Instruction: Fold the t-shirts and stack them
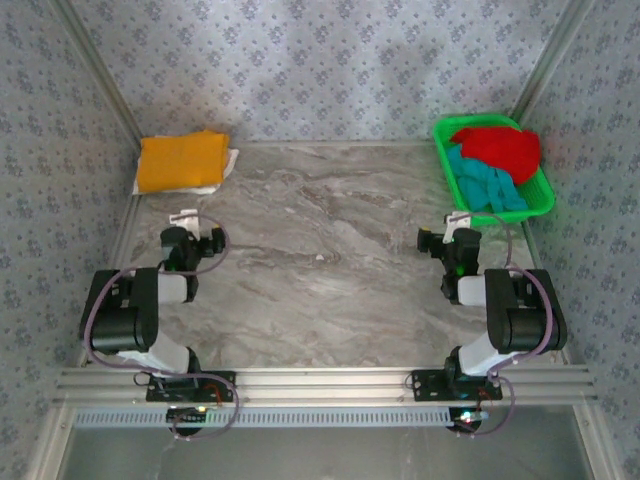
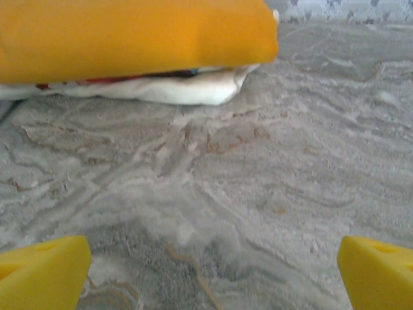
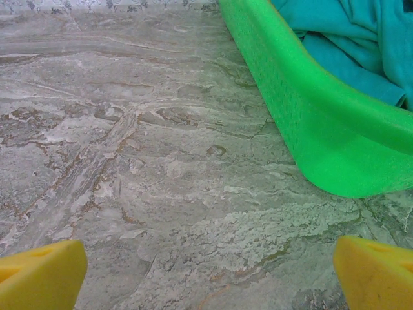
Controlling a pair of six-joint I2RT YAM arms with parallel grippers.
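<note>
A folded yellow-orange t-shirt (image 1: 182, 160) lies on top of a folded white t-shirt (image 1: 226, 168) at the back left of the table; the left wrist view shows the yellow-orange t-shirt (image 2: 129, 35) resting on the white one (image 2: 193, 90). A red t-shirt (image 1: 500, 148) and a teal t-shirt (image 1: 485, 185) lie crumpled in the green basket (image 1: 545, 195). My left gripper (image 1: 188, 222) stands open just short of the stack, nothing between its fingers. My right gripper (image 1: 455, 222) is open beside the basket's near corner, with the teal t-shirt (image 3: 348, 32) showing in the right wrist view.
The green basket (image 3: 303, 110) stands at the back right against the patterned wall. Patterned walls and metal frame posts (image 1: 100, 90) close in the table on three sides. Marble tabletop (image 1: 320, 280) stretches between the two arms.
</note>
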